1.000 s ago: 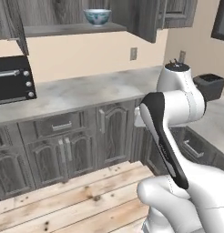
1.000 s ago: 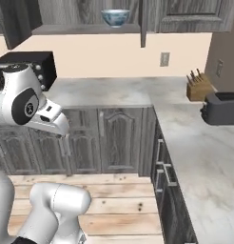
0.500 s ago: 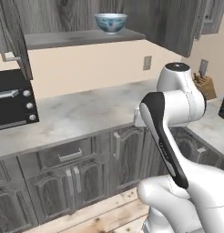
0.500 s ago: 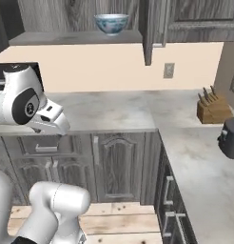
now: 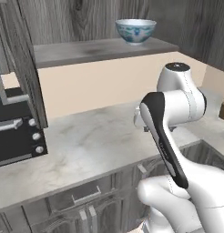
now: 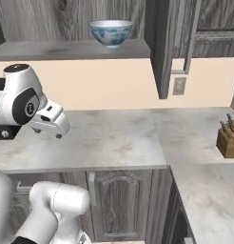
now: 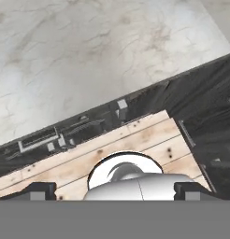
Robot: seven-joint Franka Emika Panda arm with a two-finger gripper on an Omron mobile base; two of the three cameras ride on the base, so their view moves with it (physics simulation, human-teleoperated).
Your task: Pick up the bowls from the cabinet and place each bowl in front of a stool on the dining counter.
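Observation:
A white bowl with a blue-green pattern (image 5: 135, 30) (image 6: 111, 32) stands upright on the grey shelf (image 5: 86, 50) (image 6: 66, 49) of the open wall cabinet. Its panelled door (image 5: 20, 68) (image 6: 159, 47) is swung out. My gripper (image 7: 116, 191) points down at the kitchen counter's front edge and the floor, well below the shelf and apart from the bowl. Its fingertips (image 7: 39, 190) stand wide apart with nothing between them, so it is open. In the right base view the hand (image 6: 48, 120) hangs over the counter. The dining counter and stools are out of view.
A marble kitchen counter (image 5: 86, 145) (image 6: 114, 138) (image 7: 89, 56) runs under the cabinet, over grey drawers and doors. A black toaster oven (image 5: 13, 132) stands at the left. A knife block (image 6: 228, 140) sits at the right, a wall outlet (image 6: 178, 86) above. Wooden floor (image 7: 149, 140) lies below.
The whole picture has shifted: the base has driven closer to the counter and cabinet, so shelf and bowl look larger and lower. The arm's pose and the open gripper are unchanged.

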